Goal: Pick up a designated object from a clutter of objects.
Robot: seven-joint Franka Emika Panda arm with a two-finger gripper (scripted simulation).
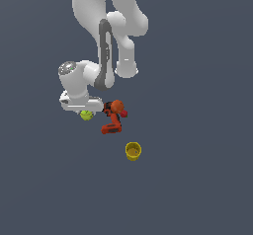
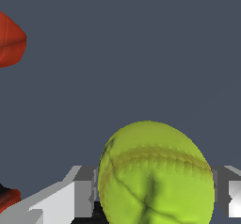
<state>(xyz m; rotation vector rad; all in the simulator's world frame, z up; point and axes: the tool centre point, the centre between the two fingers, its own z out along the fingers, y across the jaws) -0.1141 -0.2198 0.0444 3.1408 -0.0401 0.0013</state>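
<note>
The designated object, a yellow-green tennis ball with faint seam lines, fills the space between my gripper's two grey fingers in the wrist view, and both fingers touch its sides. In the exterior view the ball peeks out just under the white hand, with the gripper shut on it. From these frames I cannot tell whether the ball rests on the floor or hangs just above it.
The orange-red power drill with its black end lies right beside the ball, on the exterior view's right; part of it shows in the wrist view. A small yellow cup stands farther off, beyond the drill.
</note>
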